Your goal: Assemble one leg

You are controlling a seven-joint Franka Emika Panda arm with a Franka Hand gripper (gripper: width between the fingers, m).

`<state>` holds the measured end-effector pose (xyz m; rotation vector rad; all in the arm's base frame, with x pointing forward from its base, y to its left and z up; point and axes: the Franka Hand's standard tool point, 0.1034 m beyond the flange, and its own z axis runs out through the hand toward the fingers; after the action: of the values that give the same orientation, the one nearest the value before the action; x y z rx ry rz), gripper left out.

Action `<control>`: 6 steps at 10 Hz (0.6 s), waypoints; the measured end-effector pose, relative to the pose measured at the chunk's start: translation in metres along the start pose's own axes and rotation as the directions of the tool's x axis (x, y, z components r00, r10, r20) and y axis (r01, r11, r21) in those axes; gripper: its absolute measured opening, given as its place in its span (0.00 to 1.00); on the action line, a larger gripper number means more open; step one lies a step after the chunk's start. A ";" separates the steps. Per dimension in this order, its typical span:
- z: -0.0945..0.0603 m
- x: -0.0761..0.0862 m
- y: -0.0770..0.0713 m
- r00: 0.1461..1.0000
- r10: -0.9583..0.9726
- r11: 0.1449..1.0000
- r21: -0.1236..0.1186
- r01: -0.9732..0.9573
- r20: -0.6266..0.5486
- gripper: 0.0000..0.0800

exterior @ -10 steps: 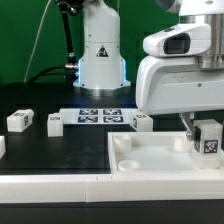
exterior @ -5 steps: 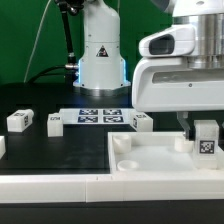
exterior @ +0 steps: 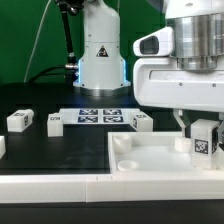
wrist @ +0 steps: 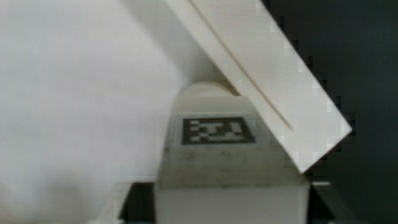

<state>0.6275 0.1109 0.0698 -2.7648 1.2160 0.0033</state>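
My gripper (exterior: 204, 128) is shut on a leg (exterior: 206, 139), a small white block with a black-and-white tag facing the camera. It holds the leg upright over the near right corner of the large flat white square piece (exterior: 160, 160) with round corner sockets. In the wrist view the leg (wrist: 221, 140) fills the space between the dark fingers, its tip near the piece's raised edge (wrist: 267, 70). Three more legs lie on the black table: one (exterior: 18, 121) at the exterior view's left, one (exterior: 54, 123) beside it, one (exterior: 141, 122) near the middle.
The marker board (exterior: 98, 114) lies flat on the table behind the legs. The robot's white base (exterior: 100, 55) stands at the back. A white rail (exterior: 50, 185) runs along the front edge. A socket (exterior: 125, 143) shows at the piece's near left corner.
The arm's head has turned and shifted slightly toward the exterior view's left. The leg in the gripper has stayed at about the same spot over the corner.
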 end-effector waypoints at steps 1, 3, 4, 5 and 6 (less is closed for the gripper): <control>0.000 -0.001 0.001 0.990 0.141 0.990 0.006 -0.141 0.008 0.36; 0.001 -0.003 0.000 0.934 0.357 0.934 0.006 -0.357 0.016 0.36; 0.001 -0.005 0.000 0.871 0.490 0.871 0.007 -0.490 0.018 0.36; 0.001 -0.005 -0.001 0.813 0.582 0.813 0.006 -0.582 0.017 0.36; 0.001 -0.005 0.000 0.772 0.635 0.772 0.005 -0.635 0.017 0.36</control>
<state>0.6246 0.1148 0.0693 -2.1865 2.0711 0.0778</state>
